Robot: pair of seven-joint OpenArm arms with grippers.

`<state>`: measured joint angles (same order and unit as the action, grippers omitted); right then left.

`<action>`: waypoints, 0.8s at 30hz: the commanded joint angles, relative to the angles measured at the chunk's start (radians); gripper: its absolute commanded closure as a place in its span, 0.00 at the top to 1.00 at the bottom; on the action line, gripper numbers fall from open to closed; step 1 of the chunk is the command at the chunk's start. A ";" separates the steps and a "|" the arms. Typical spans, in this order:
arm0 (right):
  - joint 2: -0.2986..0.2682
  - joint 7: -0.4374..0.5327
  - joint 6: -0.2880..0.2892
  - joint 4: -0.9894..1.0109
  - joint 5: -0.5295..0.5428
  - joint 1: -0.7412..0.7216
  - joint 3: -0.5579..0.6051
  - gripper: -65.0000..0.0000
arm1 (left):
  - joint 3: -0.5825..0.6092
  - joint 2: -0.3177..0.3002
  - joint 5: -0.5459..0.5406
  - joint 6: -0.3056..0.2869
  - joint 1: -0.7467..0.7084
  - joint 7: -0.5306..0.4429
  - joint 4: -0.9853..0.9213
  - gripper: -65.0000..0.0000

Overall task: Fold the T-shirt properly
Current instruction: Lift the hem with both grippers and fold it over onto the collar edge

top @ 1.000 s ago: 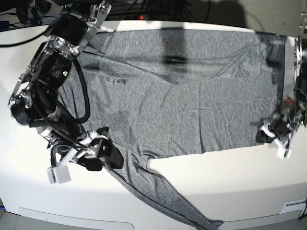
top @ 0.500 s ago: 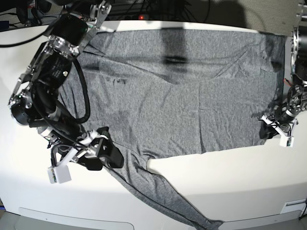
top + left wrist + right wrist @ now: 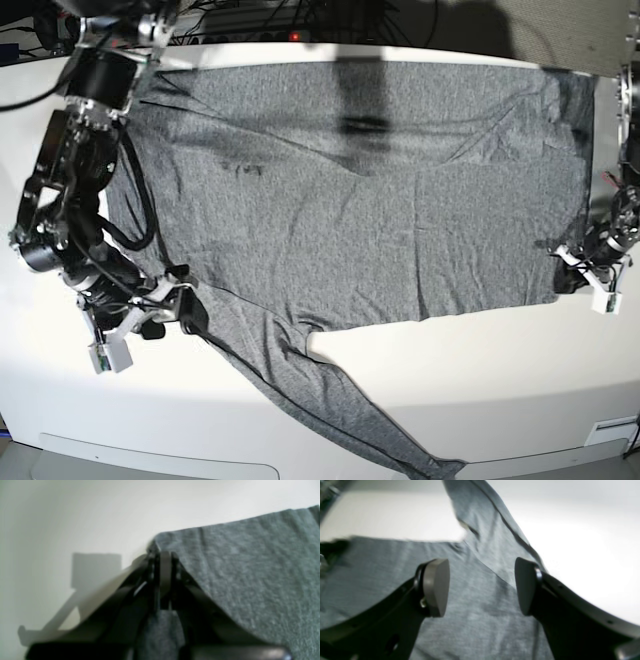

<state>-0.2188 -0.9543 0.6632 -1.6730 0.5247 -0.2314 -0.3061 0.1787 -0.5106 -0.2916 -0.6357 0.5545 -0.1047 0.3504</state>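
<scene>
The heather-grey T-shirt (image 3: 400,200) lies spread flat on the white table (image 3: 480,380). One long sleeve (image 3: 330,400) runs diagonally to the front edge. My left gripper (image 3: 572,277) is at the shirt's near right corner. In the left wrist view it (image 3: 163,560) is shut, with the shirt's edge (image 3: 250,567) pinched at its tips. My right gripper (image 3: 185,312) is high above the shirt's near left edge, by the sleeve's root. In the right wrist view it (image 3: 480,587) is open, pads wide apart well above the cloth (image 3: 470,620), holding nothing.
Dark cables (image 3: 250,20) and a small red light (image 3: 295,37) line the table's back edge. The sleeve end (image 3: 440,465) reaches the table's front edge. Bare white table shows in front of the shirt's hem.
My right arm has drawn back to the left, its gripper moving from the sleeve's root to the shirt's left edge. My left gripper has shifted slightly right at the shirt's corner.
</scene>
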 commanded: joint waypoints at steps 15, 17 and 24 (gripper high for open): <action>-0.038 0.468 -0.039 0.666 -0.453 -0.342 0.173 0.59 | -0.002 -0.035 -0.032 -0.008 0.030 -0.024 0.044 0.00; -0.039 0.504 -0.065 0.773 -0.474 -0.382 0.175 0.59 | -0.002 -0.035 -0.055 -0.008 0.030 -0.024 0.044 0.00; -0.038 0.650 -0.133 1.014 -0.534 -0.447 0.175 0.59 | -0.002 -0.035 -0.060 -0.008 0.030 -0.024 0.044 0.00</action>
<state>-0.2497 -0.3283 0.5335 -0.6437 -0.0204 -0.6403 -0.1303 0.1787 -0.5262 -0.3370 -0.6392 0.5545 -0.1017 0.3817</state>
